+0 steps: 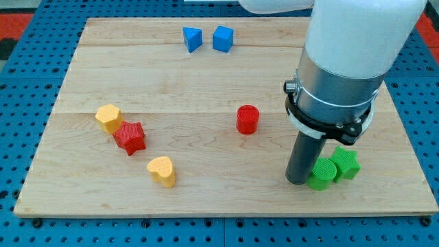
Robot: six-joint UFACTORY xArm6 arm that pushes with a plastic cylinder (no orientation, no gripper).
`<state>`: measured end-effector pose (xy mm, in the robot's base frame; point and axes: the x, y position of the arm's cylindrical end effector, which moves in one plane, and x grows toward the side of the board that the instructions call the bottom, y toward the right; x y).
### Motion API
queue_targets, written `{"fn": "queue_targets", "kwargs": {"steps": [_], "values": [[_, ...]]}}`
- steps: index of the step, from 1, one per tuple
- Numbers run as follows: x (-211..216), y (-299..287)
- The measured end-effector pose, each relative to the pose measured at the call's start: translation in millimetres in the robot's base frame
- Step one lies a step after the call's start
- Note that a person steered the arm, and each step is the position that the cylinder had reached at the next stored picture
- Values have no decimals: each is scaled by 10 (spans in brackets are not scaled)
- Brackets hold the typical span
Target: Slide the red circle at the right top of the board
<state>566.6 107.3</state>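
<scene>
Yellow heart [162, 171]; red circle [247, 119] (upright cylinder)

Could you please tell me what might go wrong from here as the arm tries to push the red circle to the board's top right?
1. My tip rests against the green round block, which touches the green star block; moving off could drag either one.
2. The small red cylinder block lies up and to the view's left of my tip. A push from the wrong side would probably send it leftward.
3. An off-centre push could let the round block slip sideways off my tip.
</scene>
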Motion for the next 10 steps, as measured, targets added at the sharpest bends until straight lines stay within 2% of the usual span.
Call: {"fn": "queue_targets", "kwargs": {"steps": [3, 4, 5, 6, 8, 10], "values": [[-42, 0], [-89, -383], [-311, -416], [-737, -628], [-1802, -735], [-2054, -1104]]}}
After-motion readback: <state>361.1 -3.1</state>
